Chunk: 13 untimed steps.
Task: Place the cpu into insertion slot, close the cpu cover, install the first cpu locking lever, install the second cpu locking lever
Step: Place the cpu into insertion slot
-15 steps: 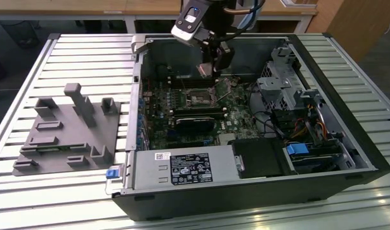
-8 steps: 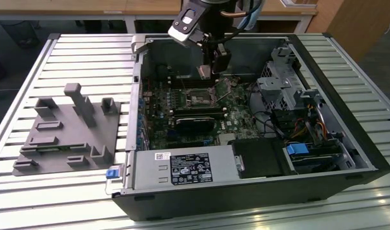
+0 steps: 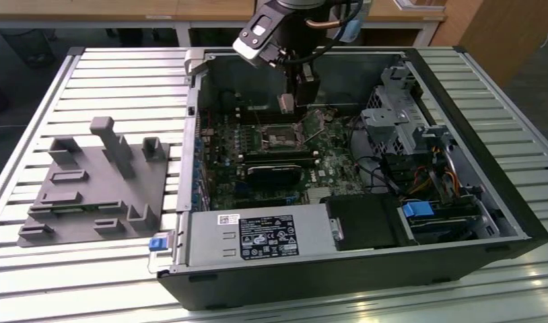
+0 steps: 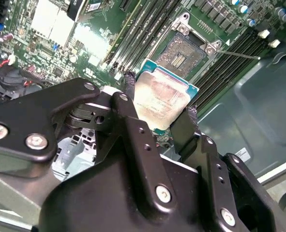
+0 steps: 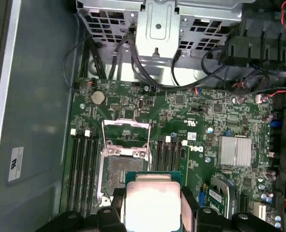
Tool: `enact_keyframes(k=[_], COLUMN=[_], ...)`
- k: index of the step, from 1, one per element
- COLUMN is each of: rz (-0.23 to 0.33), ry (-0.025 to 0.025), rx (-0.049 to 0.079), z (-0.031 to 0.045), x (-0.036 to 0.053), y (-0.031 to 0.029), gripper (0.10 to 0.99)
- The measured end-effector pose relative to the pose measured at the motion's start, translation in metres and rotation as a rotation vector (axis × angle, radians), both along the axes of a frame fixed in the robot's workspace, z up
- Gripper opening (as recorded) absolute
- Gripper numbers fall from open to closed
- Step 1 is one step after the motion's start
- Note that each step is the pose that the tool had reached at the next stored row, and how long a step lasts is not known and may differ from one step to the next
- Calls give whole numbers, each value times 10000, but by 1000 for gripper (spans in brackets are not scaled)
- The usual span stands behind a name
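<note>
End effector (image 4: pixel 161 102) around cpu (image 5: pixel 152 203); insertion slot (image 4: pixel 184 53) nearby

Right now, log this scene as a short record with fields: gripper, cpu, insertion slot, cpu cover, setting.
gripper: shut on the cpu, lowered inside the open computer case
cpu: gripped at two opposite edges, metal top visible in both wrist views, above the motherboard, not seated
insertion slot: empty, contact field exposed
cpu cover: swung open, clear of the slot
setting: case lies on its side on a slatted table
</note>
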<state>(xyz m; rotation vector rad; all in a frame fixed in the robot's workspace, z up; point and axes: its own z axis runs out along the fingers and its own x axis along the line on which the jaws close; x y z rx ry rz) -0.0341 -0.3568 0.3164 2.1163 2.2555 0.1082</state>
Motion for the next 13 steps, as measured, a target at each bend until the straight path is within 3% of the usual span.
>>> enact_keyframes(k=[13], rz=[-33], ry=[0], rx=[0], z=[-73], x=[-1], y=[0], gripper=[541])
